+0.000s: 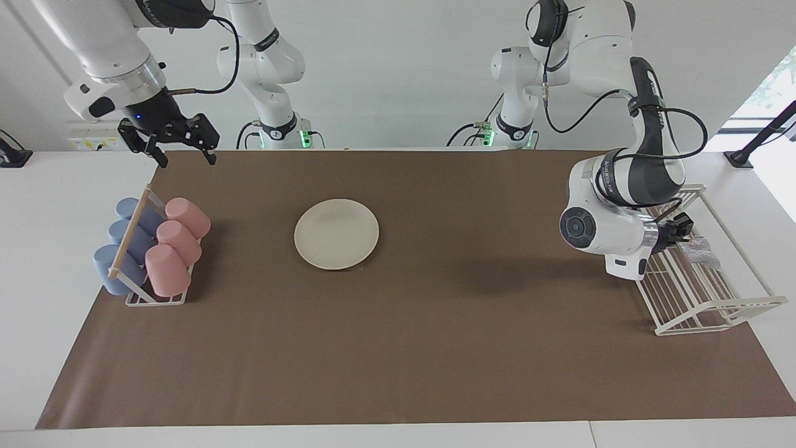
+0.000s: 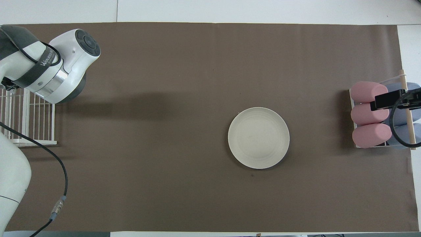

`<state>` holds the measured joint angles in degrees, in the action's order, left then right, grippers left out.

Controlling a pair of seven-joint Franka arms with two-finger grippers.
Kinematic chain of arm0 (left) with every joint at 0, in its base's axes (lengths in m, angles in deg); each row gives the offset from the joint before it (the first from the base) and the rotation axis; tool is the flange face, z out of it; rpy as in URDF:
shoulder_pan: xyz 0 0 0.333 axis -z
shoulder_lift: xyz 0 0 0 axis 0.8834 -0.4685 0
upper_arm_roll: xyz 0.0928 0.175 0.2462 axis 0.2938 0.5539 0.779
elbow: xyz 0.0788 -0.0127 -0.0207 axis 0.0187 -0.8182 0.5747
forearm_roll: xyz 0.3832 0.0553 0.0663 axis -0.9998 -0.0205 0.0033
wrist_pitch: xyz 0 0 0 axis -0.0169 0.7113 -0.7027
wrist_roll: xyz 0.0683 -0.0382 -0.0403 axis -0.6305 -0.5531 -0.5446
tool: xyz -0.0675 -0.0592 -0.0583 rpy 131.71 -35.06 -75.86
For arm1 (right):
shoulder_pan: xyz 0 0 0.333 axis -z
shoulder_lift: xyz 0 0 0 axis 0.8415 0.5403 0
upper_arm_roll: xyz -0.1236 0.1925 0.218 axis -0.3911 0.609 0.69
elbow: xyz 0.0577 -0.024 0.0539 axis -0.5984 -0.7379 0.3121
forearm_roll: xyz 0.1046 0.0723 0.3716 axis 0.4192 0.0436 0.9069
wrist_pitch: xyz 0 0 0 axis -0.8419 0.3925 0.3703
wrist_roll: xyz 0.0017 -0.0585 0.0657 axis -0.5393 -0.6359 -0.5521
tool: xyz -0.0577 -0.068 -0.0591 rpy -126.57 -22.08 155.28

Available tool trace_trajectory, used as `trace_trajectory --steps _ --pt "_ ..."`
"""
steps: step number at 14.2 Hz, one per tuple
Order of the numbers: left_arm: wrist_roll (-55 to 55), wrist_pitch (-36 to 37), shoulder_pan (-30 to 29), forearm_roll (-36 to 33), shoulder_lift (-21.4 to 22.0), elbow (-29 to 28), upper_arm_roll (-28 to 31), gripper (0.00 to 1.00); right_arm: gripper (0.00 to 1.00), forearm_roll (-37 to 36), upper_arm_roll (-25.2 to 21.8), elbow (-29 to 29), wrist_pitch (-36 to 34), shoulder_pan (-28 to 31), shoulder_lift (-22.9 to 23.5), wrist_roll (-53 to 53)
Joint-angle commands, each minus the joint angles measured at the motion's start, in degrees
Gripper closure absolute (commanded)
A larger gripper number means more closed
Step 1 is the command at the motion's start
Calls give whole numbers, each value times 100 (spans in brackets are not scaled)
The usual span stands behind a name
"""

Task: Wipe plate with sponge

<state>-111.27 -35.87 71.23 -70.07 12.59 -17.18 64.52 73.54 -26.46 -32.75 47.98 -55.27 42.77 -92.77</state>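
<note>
The cream-white plate (image 1: 336,234) lies flat on the brown mat near the middle of the table; it also shows in the overhead view (image 2: 259,138). The silvery-grey sponge (image 1: 700,252) is held over the white wire rack (image 1: 715,311) at the left arm's end. My left gripper (image 1: 683,230) is over that rack, closed on the sponge. In the overhead view the arm hides the sponge and part of the left gripper. My right gripper (image 1: 186,155) is open and empty, held up over the cup rack (image 2: 399,98), and waits there.
A rack (image 1: 149,298) with three pink cups (image 1: 177,242) and three blue cups (image 1: 121,249) lying on their sides stands at the right arm's end. The brown mat (image 1: 435,348) covers most of the table.
</note>
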Motion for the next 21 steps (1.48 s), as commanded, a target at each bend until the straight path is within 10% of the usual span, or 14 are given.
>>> trace_trajectory --steps 1,9,11,12,21 --pt "-283 58 41 -6 -21 2 15 100 0 -87 38 -96 21 87 -54 -172" --pt "-451 -224 -12 29 -4 -95 6 100 0 -86 38 -96 -24 87 -62 -128" --pt "-460 -259 -3 29 5 -95 6 26 0 -87 38 -96 -24 79 -62 -119" --pt "-468 -276 -12 29 5 -104 6 13 0 -87 38 -96 -24 79 -62 -119" --pt "-477 -303 -12 29 5 -95 6 0 0 -86 38 -96 -32 70 -71 -110"
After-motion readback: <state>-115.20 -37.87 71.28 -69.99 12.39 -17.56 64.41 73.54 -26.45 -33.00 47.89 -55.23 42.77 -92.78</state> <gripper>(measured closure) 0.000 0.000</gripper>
